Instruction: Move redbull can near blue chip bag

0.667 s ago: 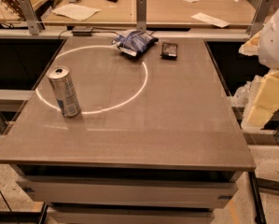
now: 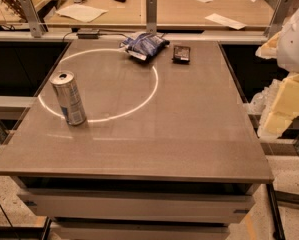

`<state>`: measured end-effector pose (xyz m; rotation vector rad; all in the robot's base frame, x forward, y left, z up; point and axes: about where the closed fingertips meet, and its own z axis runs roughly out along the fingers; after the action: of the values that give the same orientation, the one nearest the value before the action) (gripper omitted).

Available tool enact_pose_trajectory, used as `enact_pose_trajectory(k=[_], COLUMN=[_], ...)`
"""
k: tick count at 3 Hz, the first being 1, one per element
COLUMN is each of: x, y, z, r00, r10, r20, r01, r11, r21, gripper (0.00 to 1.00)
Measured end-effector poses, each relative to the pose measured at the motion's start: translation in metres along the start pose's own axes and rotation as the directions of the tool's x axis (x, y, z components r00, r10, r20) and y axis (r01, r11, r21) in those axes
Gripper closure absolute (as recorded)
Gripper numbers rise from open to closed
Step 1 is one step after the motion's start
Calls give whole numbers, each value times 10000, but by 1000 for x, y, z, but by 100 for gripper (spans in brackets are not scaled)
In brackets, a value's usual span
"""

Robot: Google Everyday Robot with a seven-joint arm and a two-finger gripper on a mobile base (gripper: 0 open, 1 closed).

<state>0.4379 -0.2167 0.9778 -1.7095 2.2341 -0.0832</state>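
The redbull can (image 2: 68, 98) stands upright at the left of the grey table (image 2: 169, 134), on the edge of a white light ring. It is silver with a blue lower part and an open top. The blue chip bag (image 2: 144, 45) lies crumpled at the far middle of the table, well away from the can. My gripper (image 2: 283, 108) shows as pale yellow and white parts off the table's right edge, far from both the can and the bag, and it holds nothing that I can see.
A small flat dark rectangular object (image 2: 181, 53) lies just right of the bag. A wooden bench (image 2: 189, 11) with papers and metal posts runs behind the table. The floor lies in front and to the right.
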Motion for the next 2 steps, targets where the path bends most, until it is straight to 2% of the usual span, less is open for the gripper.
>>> enact_pose_trajectory(k=[1,2], x=[3,34], y=[4,-4], z=[-1,13], r00=[9960,9573], r10=[360,1450], r20=[814,2500], r01=[-350,-1436], r11=[9993,9894], r21=[-139,-239], gripper=[0,0])
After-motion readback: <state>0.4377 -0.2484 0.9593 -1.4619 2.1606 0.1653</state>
